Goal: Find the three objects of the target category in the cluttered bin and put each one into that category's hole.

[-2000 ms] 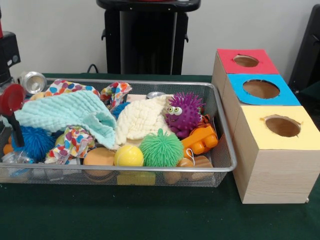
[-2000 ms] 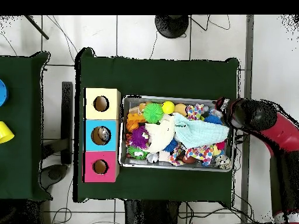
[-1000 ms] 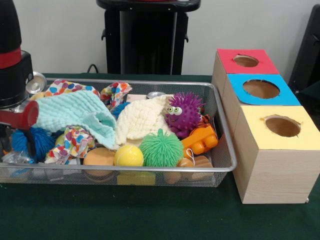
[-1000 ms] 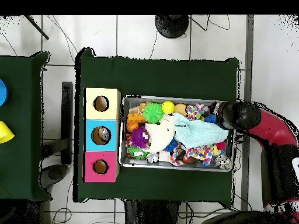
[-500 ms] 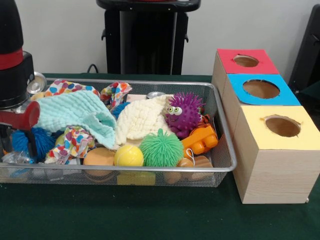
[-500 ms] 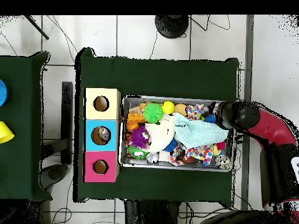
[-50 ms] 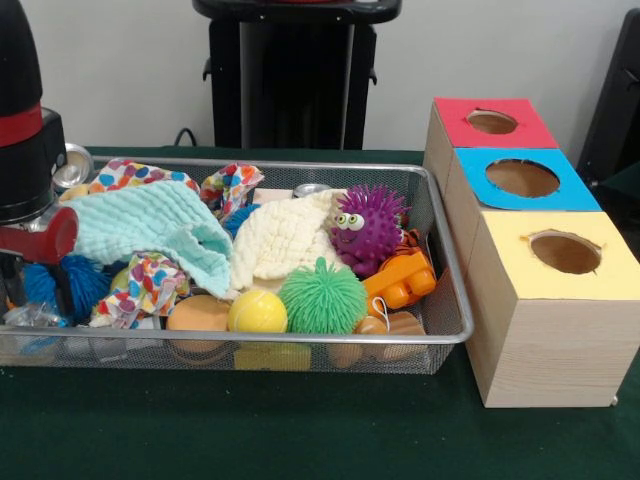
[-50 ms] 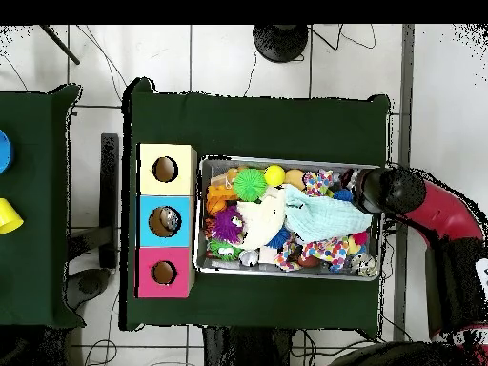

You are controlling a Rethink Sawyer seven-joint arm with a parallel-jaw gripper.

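Green cloth covers the table (image 7: 300, 440) where a silver wire-mesh bin (image 7: 452, 300) sits crammed with toys and fabric, beside a row of three pale wooden boxes (image 7: 545, 350) with round holes in yellow, blue and red tops. Sorting looks barely begun: from overhead something pale seems to lie inside the blue-topped box's hole (image 8: 167, 221), though what it is cannot be told, while the yellow and red holes look dark and empty. Which category is wanted is not evident. Still heaped in the bin are a crinkled mint muslin cloth (image 7: 150, 228), a cream waffle-weave cloth (image 7: 285, 238), a purple spiky ball with googly eyes (image 7: 368, 226), a green rubbery tentacled ball (image 7: 322, 296), a smooth yellow ball (image 7: 257, 312) and a blocky orange plastic toy (image 7: 402, 280). At the bin's left end the red-and-black gripper (image 7: 35, 275) hangs low over a blue spiky ball (image 7: 75, 282); its grasp is open.
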